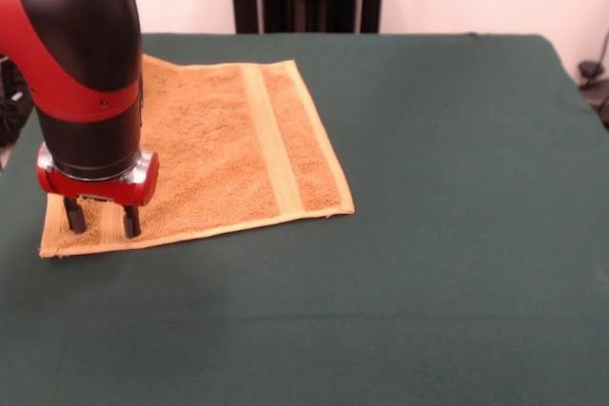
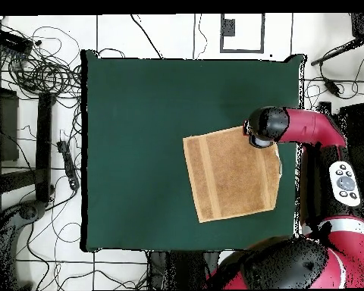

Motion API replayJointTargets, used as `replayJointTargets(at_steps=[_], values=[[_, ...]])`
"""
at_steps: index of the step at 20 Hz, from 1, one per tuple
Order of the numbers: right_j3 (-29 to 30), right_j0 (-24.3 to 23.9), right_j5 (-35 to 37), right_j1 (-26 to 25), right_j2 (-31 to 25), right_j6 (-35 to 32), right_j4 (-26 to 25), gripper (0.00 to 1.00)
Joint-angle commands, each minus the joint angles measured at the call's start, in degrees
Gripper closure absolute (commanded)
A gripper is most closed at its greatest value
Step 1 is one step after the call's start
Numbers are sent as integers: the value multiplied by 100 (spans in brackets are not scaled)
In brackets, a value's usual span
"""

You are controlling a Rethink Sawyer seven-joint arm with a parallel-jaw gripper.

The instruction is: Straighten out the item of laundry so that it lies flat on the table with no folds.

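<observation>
Towel (image 1: 205, 149) flat on table (image 1: 447, 235), skewed to its edges; gripper (image 1: 102, 221) fingers apart on one corner.

Light fell evenly and fairly brightly over the dark green cloth-topped table (image 1: 457, 235), seemingly from overhead, though no lamp showed. I saw no glare on the cloth. My red and black arm (image 1: 81, 54) carried a soft sheen along its rounded black shell, and its metal collar caught a small bright glint. Beneath my gripper (image 1: 102, 220) a faint shadow lay on the orange-yellow terry towel (image 1: 219, 149), close under my fingers. In the front view the towel's pile looked slightly soft. From overhead the white floor around the table looked almost washed out.
</observation>
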State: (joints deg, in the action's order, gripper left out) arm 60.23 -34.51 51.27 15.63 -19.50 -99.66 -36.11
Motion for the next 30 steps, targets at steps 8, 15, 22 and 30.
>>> replayJointTargets(at_steps=[8, 15, 22, 30], values=[[469, 262, -1409, -1126, -402, 516, -372, 0], [583, 268, -1306, -1024, -360, 467, -336, 0], [1710, 242, -699, 390, -285, 405, 7, 0], [1907, 190, -802, 586, -274, 226, 88, 0]])
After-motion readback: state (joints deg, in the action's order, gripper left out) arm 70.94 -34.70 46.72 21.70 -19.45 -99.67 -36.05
